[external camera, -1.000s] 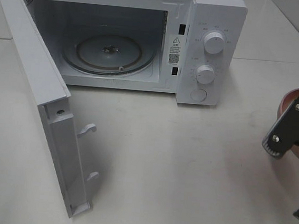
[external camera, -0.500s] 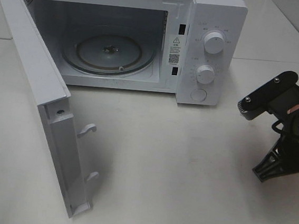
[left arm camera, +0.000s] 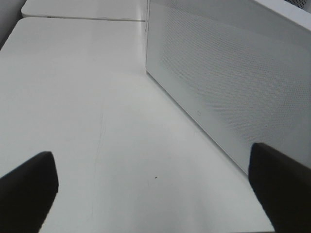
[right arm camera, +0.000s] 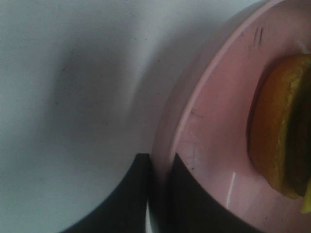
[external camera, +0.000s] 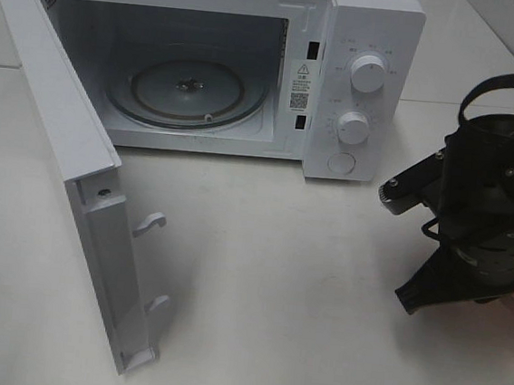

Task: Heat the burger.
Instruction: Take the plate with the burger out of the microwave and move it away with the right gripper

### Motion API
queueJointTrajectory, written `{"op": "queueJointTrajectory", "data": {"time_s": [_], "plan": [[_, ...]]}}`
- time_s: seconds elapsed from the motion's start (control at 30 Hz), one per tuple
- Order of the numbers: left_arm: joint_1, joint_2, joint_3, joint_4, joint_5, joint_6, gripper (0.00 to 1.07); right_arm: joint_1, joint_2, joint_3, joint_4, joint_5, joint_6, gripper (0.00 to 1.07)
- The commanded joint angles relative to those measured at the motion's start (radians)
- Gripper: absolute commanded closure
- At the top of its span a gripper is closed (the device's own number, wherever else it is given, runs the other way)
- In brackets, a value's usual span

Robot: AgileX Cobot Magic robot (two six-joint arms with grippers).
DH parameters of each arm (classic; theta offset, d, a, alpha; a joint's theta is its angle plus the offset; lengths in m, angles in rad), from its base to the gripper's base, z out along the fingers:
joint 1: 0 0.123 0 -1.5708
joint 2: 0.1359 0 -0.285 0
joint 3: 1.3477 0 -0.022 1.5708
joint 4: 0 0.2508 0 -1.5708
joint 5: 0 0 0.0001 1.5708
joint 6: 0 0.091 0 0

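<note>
Right gripper pinched on pink plate rim beside burger, left gripper spread wide and empty, microwave door swung open.

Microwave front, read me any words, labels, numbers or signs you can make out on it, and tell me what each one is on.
Nothing can be quoted letter for letter.
Sticker on the microwave frame: a warning triangle and a square code; its text is too small to read.
Markings around the upper knob and the lower knob: too small to read.
Left wrist and right wrist views: no text visible.
</note>
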Motion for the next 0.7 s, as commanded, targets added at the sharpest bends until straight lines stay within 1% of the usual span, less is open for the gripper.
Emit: {"op": "queueJointTrajectory", "data": {"time_s": [0.03, 0.1, 0.13, 0.17, 0.23, 0.27, 0.33, 0.37, 0.4, 0.47, 0.6, 0.7], "plan": [[0.001, -0.025, 0.003, -0.005, -0.014, -0.005, 0.07, -0.022, 0.016, -0.008, -0.057, 0.017, 0.022, 1.02], [0.001, -0.025, 0.003, -0.005, -0.014, -0.005, 0.07, -0.058, 0.036, -0.008, -0.057, 0.0, 0.033, 1.01], [0.001, -0.025, 0.003, -0.005, -0.014, -0.005, 0.07, -0.058, 0.036, -0.008, -0.057, 0.0, 0.033, 1.01], [0.001, -0.025, 0.003, -0.005, -0.014, -0.005, 0.07, -0.086, 0.043, -0.008, -0.057, -0.013, 0.033, 1.01], [0.001, -0.025, 0.003, -0.005, -0.014, -0.005, 0.07, -0.097, 0.045, -0.008, -0.058, -0.017, 0.033, 1.01], [0.001, -0.025, 0.003, -0.005, -0.014, -0.005, 0.07, -0.118, 0.045, -0.003, -0.074, -0.029, 0.038, 1.0], [0.001, -0.025, 0.003, -0.005, -0.014, -0.005, 0.07, -0.131, 0.045, -0.003, -0.082, -0.031, 0.043, 1.0], [0.001, -0.025, 0.003, -0.005, -0.014, -0.005, 0.07, -0.161, 0.045, -0.003, -0.097, -0.035, 0.054, 1.0], [0.001, -0.025, 0.003, -0.005, -0.014, -0.005, 0.07, -0.161, 0.045, -0.003, -0.097, -0.035, 0.054, 1.0], [0.001, -0.025, 0.003, -0.005, -0.014, -0.005, 0.07, -0.2, 0.045, -0.003, -0.123, -0.036, 0.066, 0.99], [0.001, -0.025, 0.003, -0.005, -0.014, -0.005, 0.07, -0.229, 0.051, -0.003, -0.147, -0.036, 0.074, 0.99], [0.001, -0.025, 0.003, -0.005, -0.014, -0.005, 0.07, -0.258, 0.088, -0.003, -0.165, -0.036, 0.088, 0.98]]}}
